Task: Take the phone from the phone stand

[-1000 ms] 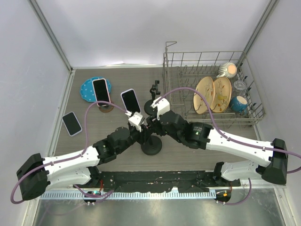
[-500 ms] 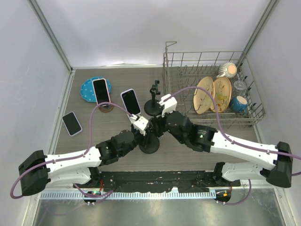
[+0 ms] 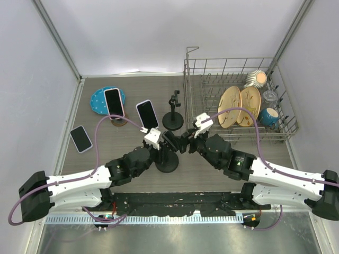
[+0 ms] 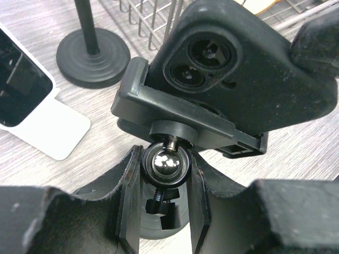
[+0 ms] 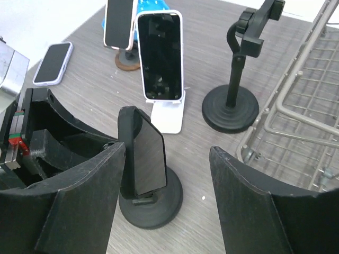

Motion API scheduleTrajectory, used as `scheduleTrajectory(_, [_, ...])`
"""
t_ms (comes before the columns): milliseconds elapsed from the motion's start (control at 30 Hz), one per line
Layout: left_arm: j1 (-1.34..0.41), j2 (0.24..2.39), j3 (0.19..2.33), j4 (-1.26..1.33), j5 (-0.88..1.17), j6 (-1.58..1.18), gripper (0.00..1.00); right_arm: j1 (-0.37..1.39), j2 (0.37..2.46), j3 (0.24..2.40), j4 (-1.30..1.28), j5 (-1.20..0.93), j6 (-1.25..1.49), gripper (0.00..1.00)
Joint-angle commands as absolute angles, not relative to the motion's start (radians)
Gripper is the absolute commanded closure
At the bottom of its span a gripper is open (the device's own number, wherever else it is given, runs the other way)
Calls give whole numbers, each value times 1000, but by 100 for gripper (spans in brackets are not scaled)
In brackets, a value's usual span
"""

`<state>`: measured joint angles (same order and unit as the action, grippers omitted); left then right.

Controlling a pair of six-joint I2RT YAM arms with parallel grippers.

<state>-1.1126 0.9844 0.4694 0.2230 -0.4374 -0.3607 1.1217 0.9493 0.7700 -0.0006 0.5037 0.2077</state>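
A phone in a black case point(image 4: 238, 69) sits clamped in the black phone stand point(image 4: 175, 114), its dark screen point(image 5: 148, 153) facing my right wrist camera. My left gripper point(image 4: 166, 174) is shut on the stand's ball joint point(image 4: 166, 163), just under the clamp. The stand's round base point(image 5: 153, 203) rests on the table. My right gripper point(image 5: 167, 159) is open, one finger on each side of the phone and touching nothing. From above, the phone point(image 3: 170, 141) and the stand's base point(image 3: 168, 165) lie between my left gripper point(image 3: 154, 138) and my right gripper point(image 3: 185, 142).
A white-cased phone point(image 3: 147, 114) leans on a white stand behind. Another phone point(image 3: 113, 102) stands on a round wooden holder by a blue plate point(image 3: 100, 98). A third phone point(image 3: 80, 138) lies flat at the left. An empty black stand point(image 3: 172, 114) and a dish rack point(image 3: 238, 132) are at the right.
My right gripper has opened and risen a little. The left gripper keeps its hold on the stand, and the phone stays in the clamp.
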Motion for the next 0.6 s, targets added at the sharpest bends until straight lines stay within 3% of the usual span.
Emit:
scheduleTrajectory(0, [-1117,960,483,186,-448,-477,100,1120,945,667,176,450,189,30])
scheduleTrajectory(233, [-1115,983,492,187,-423,-491,100,1120,1015,615,383,399,172,30])
scheduleTrajectory(567, [-1115,986,488,204,-419,-495,100,1120,1038,614,416,391,155,33])
